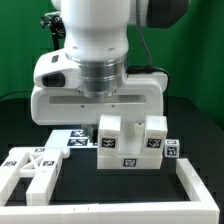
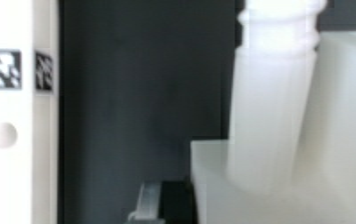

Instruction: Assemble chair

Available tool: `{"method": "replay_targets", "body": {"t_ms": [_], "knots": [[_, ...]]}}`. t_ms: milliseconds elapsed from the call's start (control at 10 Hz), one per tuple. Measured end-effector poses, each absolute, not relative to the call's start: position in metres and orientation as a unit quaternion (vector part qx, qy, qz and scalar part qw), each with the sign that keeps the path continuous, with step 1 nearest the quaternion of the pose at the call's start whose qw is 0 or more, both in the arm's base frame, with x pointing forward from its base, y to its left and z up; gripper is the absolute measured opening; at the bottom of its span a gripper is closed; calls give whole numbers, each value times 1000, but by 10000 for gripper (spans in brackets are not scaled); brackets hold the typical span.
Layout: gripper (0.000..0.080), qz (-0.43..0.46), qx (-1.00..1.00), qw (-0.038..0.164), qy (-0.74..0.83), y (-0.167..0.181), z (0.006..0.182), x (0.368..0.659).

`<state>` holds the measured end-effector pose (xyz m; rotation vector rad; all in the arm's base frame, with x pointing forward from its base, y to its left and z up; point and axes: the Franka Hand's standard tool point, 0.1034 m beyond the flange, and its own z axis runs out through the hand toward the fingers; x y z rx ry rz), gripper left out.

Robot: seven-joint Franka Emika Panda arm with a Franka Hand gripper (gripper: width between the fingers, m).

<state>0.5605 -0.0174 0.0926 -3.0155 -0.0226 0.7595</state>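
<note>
While my fingers stand apart at a white chair piece, one of them in sight, the chair's tagged white blocks [image 1: 128,143] sit clustered directly below my wrist. The cross-braced frame [image 1: 30,168] lies apart, toward the exterior view's left.

The frame [image 1: 30,168] lies at the exterior view's left, with the blocks [image 1: 125,145] right of it, below the arm [image 1: 95,60]. The rail [image 1: 196,186] runs before both and along the blocks' right.
</note>
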Motion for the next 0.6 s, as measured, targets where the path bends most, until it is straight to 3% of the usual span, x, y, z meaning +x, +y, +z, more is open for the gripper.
{"method": "replay_targets", "body": {"t_ms": [600], "knots": [[33,456,-890,16,10,-31,74,543]]}}
